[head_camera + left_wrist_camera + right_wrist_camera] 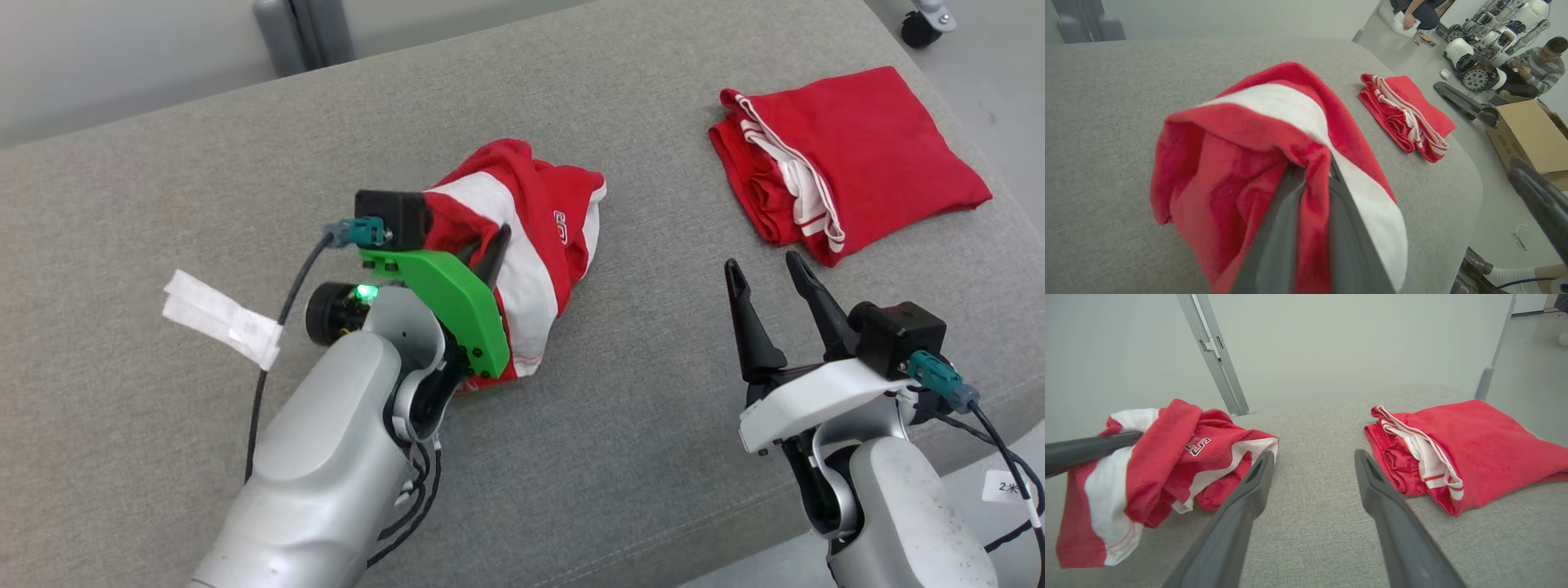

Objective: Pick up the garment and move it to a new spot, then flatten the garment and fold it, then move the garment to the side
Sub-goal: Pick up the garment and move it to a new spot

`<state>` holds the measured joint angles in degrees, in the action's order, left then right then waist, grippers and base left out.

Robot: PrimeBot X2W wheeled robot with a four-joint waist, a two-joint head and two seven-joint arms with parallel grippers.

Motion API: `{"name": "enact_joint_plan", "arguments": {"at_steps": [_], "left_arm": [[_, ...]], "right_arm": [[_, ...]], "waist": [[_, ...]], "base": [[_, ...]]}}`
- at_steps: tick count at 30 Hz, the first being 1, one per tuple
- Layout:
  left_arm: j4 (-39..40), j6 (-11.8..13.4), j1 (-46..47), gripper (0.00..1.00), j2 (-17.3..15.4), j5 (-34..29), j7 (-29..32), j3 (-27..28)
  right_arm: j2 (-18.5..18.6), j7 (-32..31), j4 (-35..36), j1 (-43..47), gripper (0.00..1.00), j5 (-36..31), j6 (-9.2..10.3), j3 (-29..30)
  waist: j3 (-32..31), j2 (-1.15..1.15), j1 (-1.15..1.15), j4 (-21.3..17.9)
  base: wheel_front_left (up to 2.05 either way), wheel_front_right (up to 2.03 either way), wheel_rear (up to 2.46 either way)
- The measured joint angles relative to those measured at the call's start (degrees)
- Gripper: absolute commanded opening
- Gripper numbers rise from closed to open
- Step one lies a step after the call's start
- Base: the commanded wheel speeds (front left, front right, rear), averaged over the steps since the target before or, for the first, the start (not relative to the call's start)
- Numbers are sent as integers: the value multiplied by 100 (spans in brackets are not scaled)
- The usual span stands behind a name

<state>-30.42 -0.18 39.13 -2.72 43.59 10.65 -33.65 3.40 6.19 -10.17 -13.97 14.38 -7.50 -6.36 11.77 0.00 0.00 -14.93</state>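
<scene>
The red-and-white striped garment [535,245] is bunched in a crumpled heap on the grey padded surface [163,204], near its middle. My left gripper [493,247] is shut on the garment [1241,163], pinching a fold at its top with cloth draped over both fingers [1274,245]. The garment's lower part still rests on the padding [1159,469], where one left finger [1094,448] reaches into it from the side. My right gripper [763,268] is open and holds nothing, poised over bare padding [1314,456] to the right of the heap.
A second red garment [857,155], folded, lies at the far right [1404,114] [1466,445]. A white tape tag [220,318] hangs on my left arm's cable. Beyond the right edge are a cardboard box [1527,134], a seated person [1539,69] and a foot [1478,261].
</scene>
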Motion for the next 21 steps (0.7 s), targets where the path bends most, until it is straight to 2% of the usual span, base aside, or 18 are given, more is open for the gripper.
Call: {"name": "enact_joint_plan", "arguments": {"at_steps": [1,4,7,11,16,21], "left_arm": [[-154,-7,-18,100,-2,4,-21,-112],[-383,-87,-122,100,-3,245,-126,-379],[-312,-168,-143,100,2,514,-491,-452],[-164,-174,-181,100,-1,573,-1159,-363],[60,125,-372,100,-316,226,-2006,-182],[324,363,-632,100,-684,-89,-2402,-21]], "right_arm": [[-3,10,-23,-5,100,0,0,5],[-12,47,-78,-10,100,-1,0,41],[-16,67,-89,-8,100,-1,0,108],[-8,90,-46,22,100,-44,0,202],[67,59,52,112,100,-76,0,372],[155,-12,132,243,100,-100,0,501]], "waist": [[31,0,0,-42],[75,0,0,-110],[65,0,0,-73],[4,0,0,75],[-170,0,0,373],[-364,0,0,704]], "base": [[0,0,0],[0,0,0],[0,0,0],[0,0,0],[0,0,0],[0,0,0]]}}
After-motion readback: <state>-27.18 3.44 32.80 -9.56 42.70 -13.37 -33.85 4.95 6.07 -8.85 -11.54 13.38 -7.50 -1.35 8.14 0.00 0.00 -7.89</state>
